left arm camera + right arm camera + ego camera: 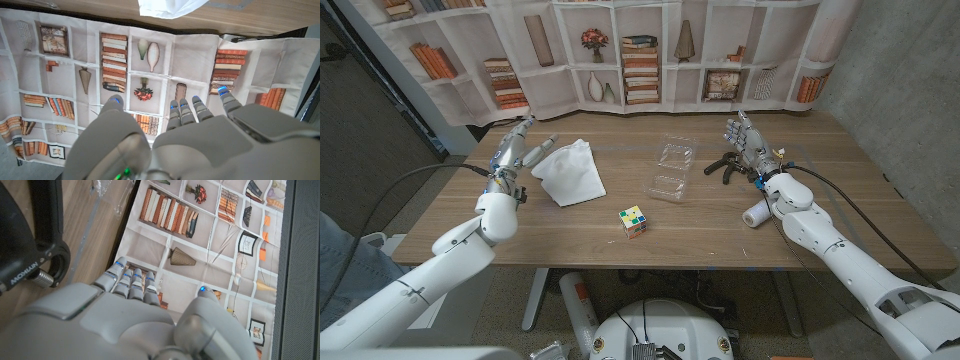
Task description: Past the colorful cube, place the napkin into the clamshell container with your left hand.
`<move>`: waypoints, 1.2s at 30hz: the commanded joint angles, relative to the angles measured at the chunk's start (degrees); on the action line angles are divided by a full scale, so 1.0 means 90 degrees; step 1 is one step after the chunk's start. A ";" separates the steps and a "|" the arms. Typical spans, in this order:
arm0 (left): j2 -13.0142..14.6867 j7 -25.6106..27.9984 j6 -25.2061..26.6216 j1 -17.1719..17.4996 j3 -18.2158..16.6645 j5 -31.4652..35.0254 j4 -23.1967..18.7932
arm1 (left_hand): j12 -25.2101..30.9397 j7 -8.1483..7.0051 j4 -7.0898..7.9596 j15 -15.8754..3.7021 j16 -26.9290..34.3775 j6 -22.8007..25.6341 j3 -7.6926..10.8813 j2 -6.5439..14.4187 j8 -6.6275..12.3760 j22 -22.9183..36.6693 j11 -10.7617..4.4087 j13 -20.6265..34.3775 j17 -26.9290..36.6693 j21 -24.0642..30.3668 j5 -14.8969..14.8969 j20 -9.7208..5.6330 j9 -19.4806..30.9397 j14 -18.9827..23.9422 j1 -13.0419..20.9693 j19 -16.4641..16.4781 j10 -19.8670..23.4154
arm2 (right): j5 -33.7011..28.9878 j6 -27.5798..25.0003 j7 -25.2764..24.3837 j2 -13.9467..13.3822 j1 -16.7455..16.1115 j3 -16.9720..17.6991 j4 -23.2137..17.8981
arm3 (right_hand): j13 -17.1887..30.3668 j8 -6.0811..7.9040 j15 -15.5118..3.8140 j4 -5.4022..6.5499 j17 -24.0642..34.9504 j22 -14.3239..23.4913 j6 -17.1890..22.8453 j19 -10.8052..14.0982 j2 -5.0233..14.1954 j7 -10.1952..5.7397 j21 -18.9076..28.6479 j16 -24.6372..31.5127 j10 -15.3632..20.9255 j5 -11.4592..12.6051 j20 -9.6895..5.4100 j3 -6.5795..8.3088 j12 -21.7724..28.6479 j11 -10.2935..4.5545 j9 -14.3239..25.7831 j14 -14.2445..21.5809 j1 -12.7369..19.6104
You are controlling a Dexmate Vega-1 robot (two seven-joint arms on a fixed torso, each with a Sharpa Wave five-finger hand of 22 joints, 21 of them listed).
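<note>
Nothing of the task is done yet: the napkin [569,172] lies on the desk [560,235] just beside the left hand [516,150], whose fingers [186,114] are spread and empty. The clamshell container [670,170] sits open beyond the colorful cube [633,221]. Grasp, carry and drop remain. The right hand [748,143], also empty and spread, waits near a black clamp [30,245], whose lettering only the right wrist view shows.
</note>
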 commanded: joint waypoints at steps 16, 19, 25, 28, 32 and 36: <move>0.0260 -0.0260 0.0690 -0.0182 0.0179 -0.0030 -0.0222 | 0.0018 -0.0036 -0.0209 0.0181 0.0069 0.0071 -0.0041 -0.0118 0.0031 0.0035 -0.0034 0.0031 0.0025 0.0091 0.0084 0.0049 0.0017 0.0205 0.0348 0.0360 0.0080 | -0.0036 -0.0095 -0.0105 -0.0047 -0.0061 0.0002 -0.0204 | 0.0031 0.0039 0.0025 -0.0022 0.0030 0.0025 0.0034 -0.0006 0.0074 -0.0038 -0.0022 0.0007 0.0057 -0.0011 0.0053 -0.0030 -0.0007 -0.0007 0.0029 0.0046 0.0037; 0.0287 -0.0346 0.0780 -0.0257 0.0222 -0.0054 -0.0208 | 0.0014 -0.0057 -0.0234 0.0185 0.0067 0.0098 -0.0045 -0.0129 0.0041 0.0036 -0.0079 0.0034 0.0027 0.0097 0.0089 0.0052 0.0018 0.0215 0.0390 0.0408 0.0073 | -0.0021 -0.0111 -0.0114 -0.0051 -0.0069 0.0011 -0.0224 | 0.0031 0.0037 0.0025 -0.0023 0.0029 0.0026 0.0031 -0.0008 0.0076 -0.0040 -0.0023 0.0006 0.0050 -0.0013 0.0055 -0.0031 -0.0010 -0.0010 0.0029 0.0045 0.0039; 0.0288 -0.0423 0.0882 -0.0436 0.0406 -0.0023 -0.0137 | 0.0009 -0.0065 -0.0256 0.0193 0.0064 0.0097 -0.0049 -0.0140 0.0039 0.0037 -0.0093 0.0036 0.0029 0.0100 0.0092 0.0055 0.0019 0.0221 0.0428 0.0448 0.0063 | 0.0001 -0.0115 -0.0090 -0.0024 -0.0057 0.0001 -0.0173 | 0.0031 0.0040 0.0033 -0.0025 0.0029 0.0026 0.0038 -0.0010 0.0078 -0.0047 -0.0023 0.0006 0.0052 -0.0018 0.0056 -0.0034 -0.0010 -0.0009 0.0029 0.0044 0.0040; 0.0282 -0.0449 0.0955 -0.0555 0.0554 0.0057 -0.0095 | 0.0007 -0.0066 -0.0267 0.0197 0.0063 0.0100 -0.0052 -0.0145 0.0040 0.0037 -0.0104 0.0037 0.0029 0.0101 0.0094 0.0056 0.0019 0.0226 0.0446 0.0464 0.0060 | -0.0004 -0.0113 -0.0093 -0.0015 -0.0045 -0.0002 -0.0152 | 0.0031 0.0033 0.0032 -0.0026 0.0029 0.0026 0.0021 -0.0010 0.0080 -0.0036 -0.0023 0.0007 0.0055 -0.0020 0.0057 -0.0035 -0.0009 -0.0015 0.0029 0.0046 0.0041; 0.0293 -0.0546 0.1061 -0.0712 0.0727 0.0123 -0.0057 | 0.0006 -0.0070 -0.0284 0.0202 0.0060 0.0102 -0.0058 -0.0157 0.0039 0.0037 -0.0100 0.0039 0.0031 0.0102 0.0097 0.0059 0.0019 0.0227 0.0472 0.0491 0.0060 | -0.0019 -0.0063 -0.0080 -0.0009 -0.0026 0.0003 -0.0101 | 0.0031 0.0030 0.0038 -0.0028 0.0029 0.0026 0.0012 -0.0013 0.0083 -0.0030 -0.0024 0.0007 0.0057 -0.0023 0.0059 -0.0037 -0.0008 -0.0010 0.0029 0.0048 0.0042; 0.0353 -0.0722 0.1154 -0.0843 0.0867 0.0142 -0.0060 | 0.0004 -0.0073 -0.0299 0.0208 0.0061 0.0101 -0.0064 -0.0170 0.0038 0.0037 -0.0118 0.0040 0.0032 0.0102 0.0099 0.0060 0.0020 0.0240 0.0492 0.0513 0.0055 | 0.0007 -0.0042 -0.0075 0.0019 -0.0012 0.0016 -0.0056 | 0.0031 0.0032 0.0035 -0.0030 0.0029 0.0026 0.0017 -0.0013 0.0085 -0.0033 -0.0023 0.0007 0.0048 -0.0026 0.0061 -0.0039 -0.0012 -0.0016 0.0029 0.0048 0.0044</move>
